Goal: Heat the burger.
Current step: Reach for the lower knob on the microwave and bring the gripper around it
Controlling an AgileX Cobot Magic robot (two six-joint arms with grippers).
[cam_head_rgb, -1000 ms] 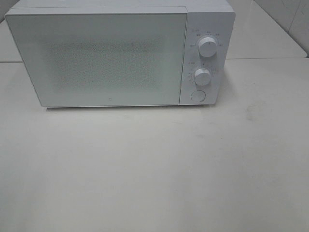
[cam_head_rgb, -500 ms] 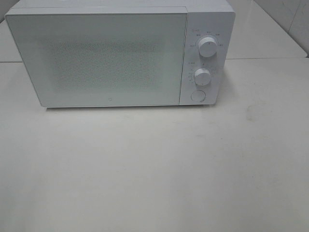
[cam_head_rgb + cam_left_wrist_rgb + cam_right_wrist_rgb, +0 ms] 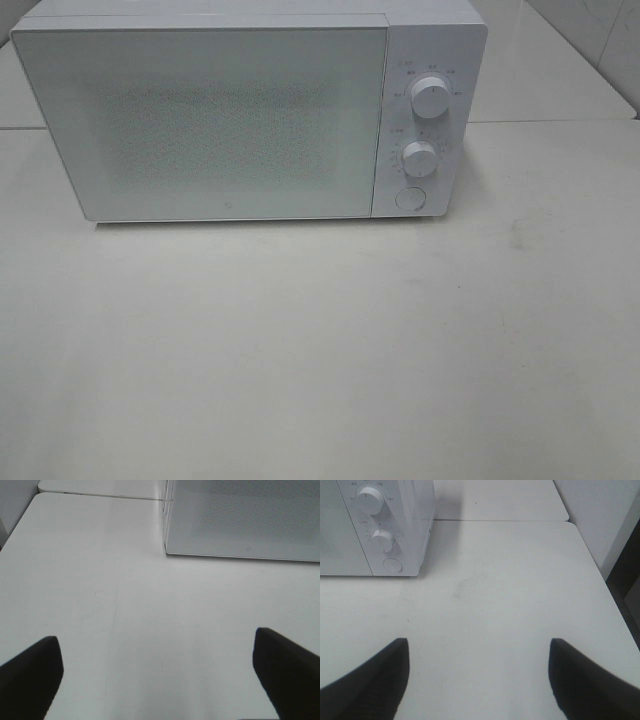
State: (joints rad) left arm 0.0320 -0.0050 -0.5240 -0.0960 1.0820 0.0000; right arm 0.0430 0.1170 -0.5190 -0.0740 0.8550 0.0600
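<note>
The burger is out of view in every frame. A white microwave [image 3: 250, 110] stands at the back of the white table [image 3: 320, 340] with its door shut. It has two round knobs [image 3: 430, 97] and a round button [image 3: 409, 198] on its right panel. It also shows in the left wrist view [image 3: 245, 520] and the right wrist view [image 3: 375, 525]. My left gripper [image 3: 157, 675] is open and empty over bare table in front of the microwave's left corner. My right gripper [image 3: 477, 675] is open and empty over bare table to the right of the microwave. Neither gripper shows in the exterior view.
The table's right edge [image 3: 615, 610] shows in the right wrist view, with a dark gap and a wall beyond it. A seam between two tabletops [image 3: 100, 495] runs behind the microwave's left side.
</note>
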